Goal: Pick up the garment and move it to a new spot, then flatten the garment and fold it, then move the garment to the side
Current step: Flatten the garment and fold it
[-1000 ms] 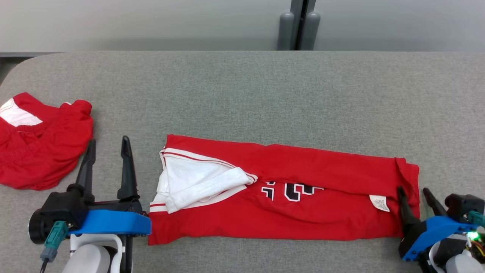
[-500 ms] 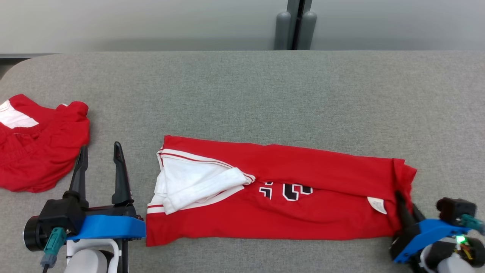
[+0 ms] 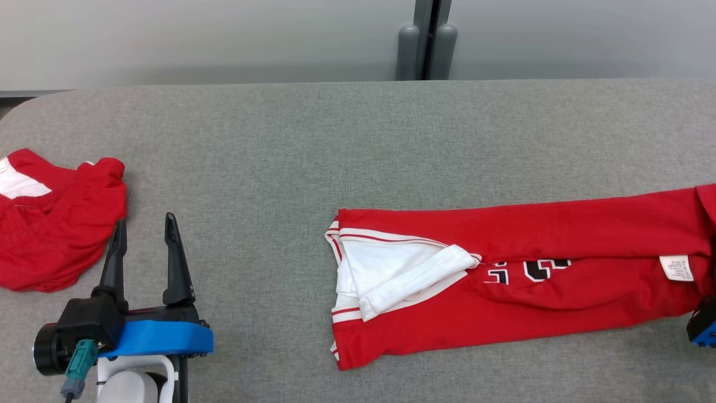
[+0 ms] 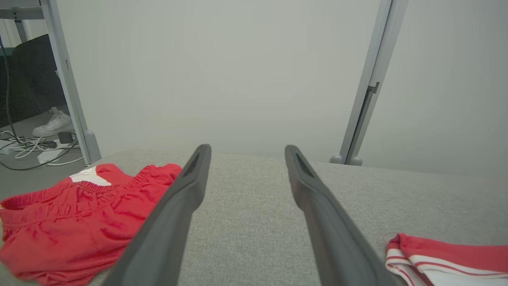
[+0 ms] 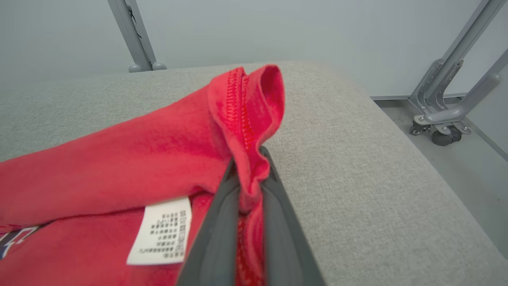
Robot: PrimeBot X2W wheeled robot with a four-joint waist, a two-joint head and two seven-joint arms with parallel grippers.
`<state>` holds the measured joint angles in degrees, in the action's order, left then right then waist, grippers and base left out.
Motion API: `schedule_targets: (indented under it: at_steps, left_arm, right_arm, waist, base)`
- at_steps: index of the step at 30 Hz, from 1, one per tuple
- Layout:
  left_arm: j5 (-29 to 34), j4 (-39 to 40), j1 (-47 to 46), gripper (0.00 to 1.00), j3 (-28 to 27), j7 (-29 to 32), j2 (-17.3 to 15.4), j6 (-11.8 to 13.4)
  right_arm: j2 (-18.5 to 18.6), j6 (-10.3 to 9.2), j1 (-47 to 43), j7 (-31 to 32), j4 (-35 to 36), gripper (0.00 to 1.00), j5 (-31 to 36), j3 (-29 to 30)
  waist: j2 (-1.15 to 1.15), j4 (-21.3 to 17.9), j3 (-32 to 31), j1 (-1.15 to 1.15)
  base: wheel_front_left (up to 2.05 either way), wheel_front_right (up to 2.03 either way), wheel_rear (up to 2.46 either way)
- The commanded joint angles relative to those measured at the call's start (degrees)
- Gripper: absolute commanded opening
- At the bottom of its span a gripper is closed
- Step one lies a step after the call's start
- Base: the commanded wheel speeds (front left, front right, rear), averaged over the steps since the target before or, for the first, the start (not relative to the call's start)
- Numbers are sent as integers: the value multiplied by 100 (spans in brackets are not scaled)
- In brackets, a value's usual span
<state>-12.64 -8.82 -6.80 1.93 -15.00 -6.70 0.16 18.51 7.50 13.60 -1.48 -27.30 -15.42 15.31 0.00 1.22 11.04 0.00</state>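
Note:
The garment (image 3: 559, 240) is a red jersey folded into a long strip, lying across the right half of the grey table (image 3: 358, 145). Its white-trimmed end points left, and a white label (image 3: 676, 267) shows near its right end. In the right wrist view my right gripper (image 5: 250, 163) is shut on the garment's (image 5: 139, 151) stitched red hem, which bunches up above the fingertips. My left gripper (image 3: 142, 224) stands open at the lower left, apart from the jersey, with nothing between its fingers (image 4: 186, 198). The jersey's striped corner (image 4: 448, 254) shows at the lower right of the left wrist view.
A second crumpled red garment (image 3: 50, 224) lies at the table's left edge, just left of my left gripper. The table's rounded right edge (image 5: 416, 159) is close to my right gripper, with floor and a wheeled metal frame (image 5: 444, 119) beyond. A wall stands behind the table.
My right gripper closed on the jersey's right hem and pulled the whole strip to the right along the table. My left gripper stayed open in place. The head view shifted slightly.

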Motion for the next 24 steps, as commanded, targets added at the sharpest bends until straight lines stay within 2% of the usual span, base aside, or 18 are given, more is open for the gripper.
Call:
schedule_targets:
  at_steps: [1,5,11,20,24]
  left_arm:
    - [51,-13,42,100,-61,-27,36,-37]
    - [133,-42,55,100,-143,-27,109,-118]
    - [249,-108,19,100,-246,-28,219,-232]
    - [346,-152,-15,100,-291,-28,280,-320]
    - [376,-196,-88,100,-272,-28,309,-361]
  right_arm:
    - [26,0,39,51,75,0,36,8]
    - [-89,1,-22,176,430,0,98,-199]
    - [-585,1,-182,325,1186,0,10,-786]
    - [-1139,1,-208,452,1798,0,-110,-1682]
    - [-1350,1,-74,433,1838,0,-141,-2074]
  waist:
    - [0,-11,-7,0]
    - [0,-50,-46,0]
    - [0,-93,-79,0]
    - [0,-66,-67,0]
    - [0,5,-31,0]
  base:
    - [0,0,0]
    - [0,0,0]
    - [0,0,0]
    - [0,0,0]
    - [0,0,0]
